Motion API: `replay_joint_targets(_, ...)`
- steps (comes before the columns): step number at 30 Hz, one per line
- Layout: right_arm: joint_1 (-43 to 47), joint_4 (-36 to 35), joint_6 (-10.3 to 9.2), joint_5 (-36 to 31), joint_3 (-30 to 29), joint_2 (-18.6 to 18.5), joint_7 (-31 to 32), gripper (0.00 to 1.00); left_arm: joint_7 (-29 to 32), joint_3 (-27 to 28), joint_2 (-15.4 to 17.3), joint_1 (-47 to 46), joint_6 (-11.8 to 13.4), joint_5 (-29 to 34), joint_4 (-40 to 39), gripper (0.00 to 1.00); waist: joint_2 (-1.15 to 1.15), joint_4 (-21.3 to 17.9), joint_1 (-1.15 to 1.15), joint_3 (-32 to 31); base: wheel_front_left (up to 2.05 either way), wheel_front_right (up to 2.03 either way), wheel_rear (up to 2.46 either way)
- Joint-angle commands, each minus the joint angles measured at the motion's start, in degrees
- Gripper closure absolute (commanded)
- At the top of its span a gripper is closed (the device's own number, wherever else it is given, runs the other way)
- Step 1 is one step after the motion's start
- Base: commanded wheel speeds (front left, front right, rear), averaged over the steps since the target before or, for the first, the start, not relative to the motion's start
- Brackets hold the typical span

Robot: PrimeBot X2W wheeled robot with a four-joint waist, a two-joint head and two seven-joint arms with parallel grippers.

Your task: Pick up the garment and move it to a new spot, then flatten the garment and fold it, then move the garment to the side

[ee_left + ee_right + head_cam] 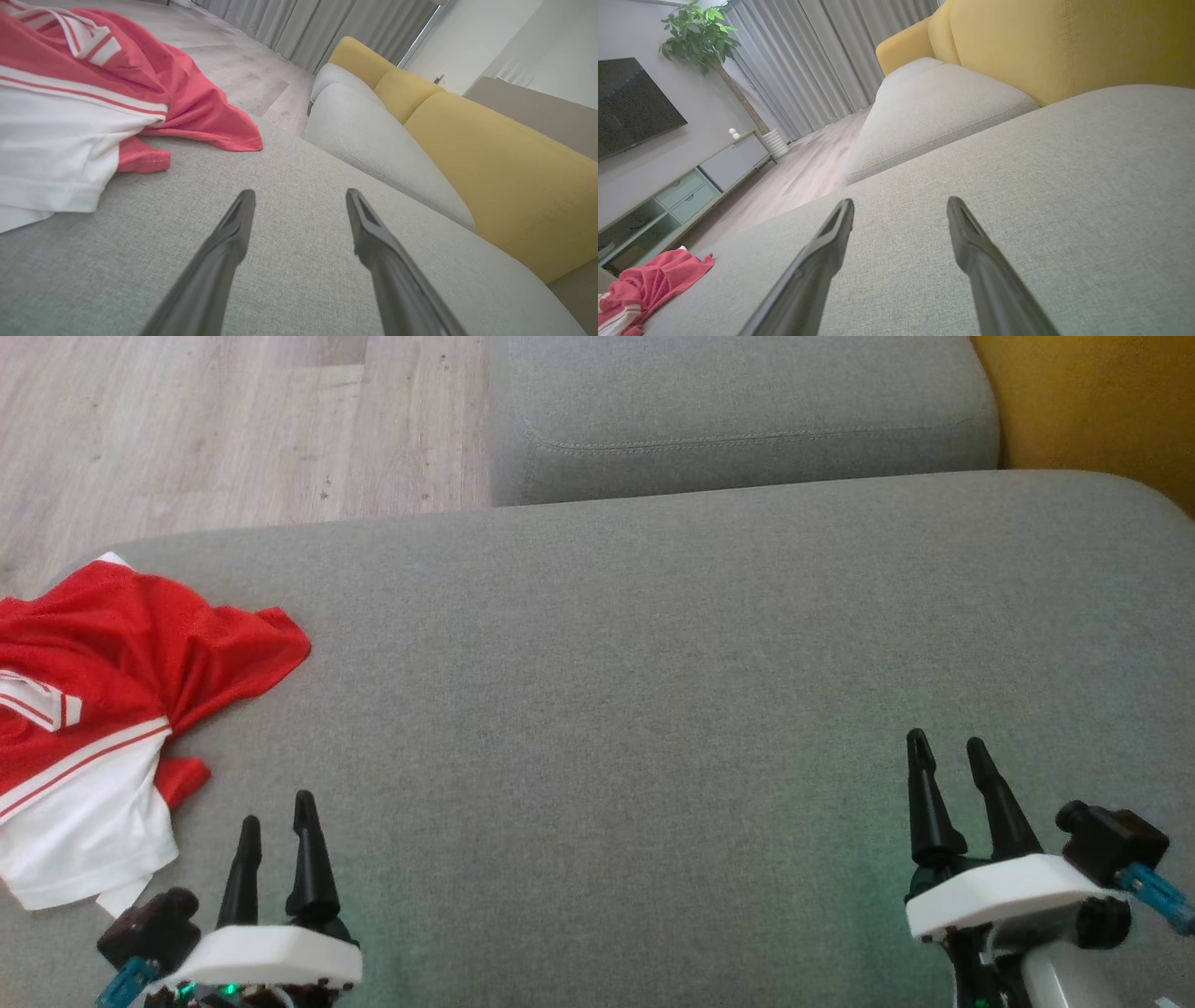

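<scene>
One garment (93, 653): red-and-white jersey, crumpled, at the left end of the seat (607, 709), on the robot's left; red mesh lies farther out, a white panel with red stripes nearer; one red corner reaches toward the seat's middle; its left part runs past the head view's edge.
Seat surface: grey woven fabric, broad, bare apart from the garment.
Left gripper (277, 810): jaws spread, nothing between them; fingers point away from the robot; just beside the garment's white hem, not touching it.
Right gripper (947, 742): jaws parted the same way, empty; over bare seat toward the right end, well apart from the garment.
Height: both sets of fingers are low over the seat; whether the tips rest on the fabric or hang just above it I cannot tell.
Second cushion (728, 411): grey, with a stitched seam, beyond the seat's far edge.
Backrest (1102, 401): yellow, at the far right.
Floor (233, 420): pale wood planks, beyond the seat on the left.
Room — right wrist view: grey curtains (822, 60); a leafy plant (698, 37) in a ribbed white pot (777, 142); a dark screen (630, 102) on the wall; a low cabinet (691, 186) beneath it.
</scene>
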Motion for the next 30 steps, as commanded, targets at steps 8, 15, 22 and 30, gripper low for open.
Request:
replay_joint_targets(8,-1.9,-1.4,0.34,-7.4,1.5,-1.0,-2.1,0.0,-2.0,0.3,1.7,-1.7,-0.5,6.5,-0.9,0.0,0.0,0.0,0.0,0.1,0.0,0.0,0.0)
replay_joint_targets(15,-1.8,-1.1,0.36,-12.8,1.5,-0.9,-3.2,0.0,-3.2,-0.3,2.4,-1.9,-0.6,11.6,0.3,0.0,0.0,0.2,0.0,0.1,0.0,0.0,0.0)
replay_joint_targets(22,-1.6,0.3,0.39,-17.2,1.0,-0.7,-4.4,0.0,-4.3,-1.0,3.1,-2.0,-0.7,16.2,2.7,0.0,0.0,0.4,0.0,0.0,0.0,0.0,0.0)
replay_joint_targets(30,-1.5,1.3,0.42,-22.4,0.1,-0.5,-5.8,0.0,-5.7,-1.5,3.7,-2.5,-0.7,21.0,4.7,0.0,0.0,0.4,0.0,0.1,0.0,0.0,0.0)
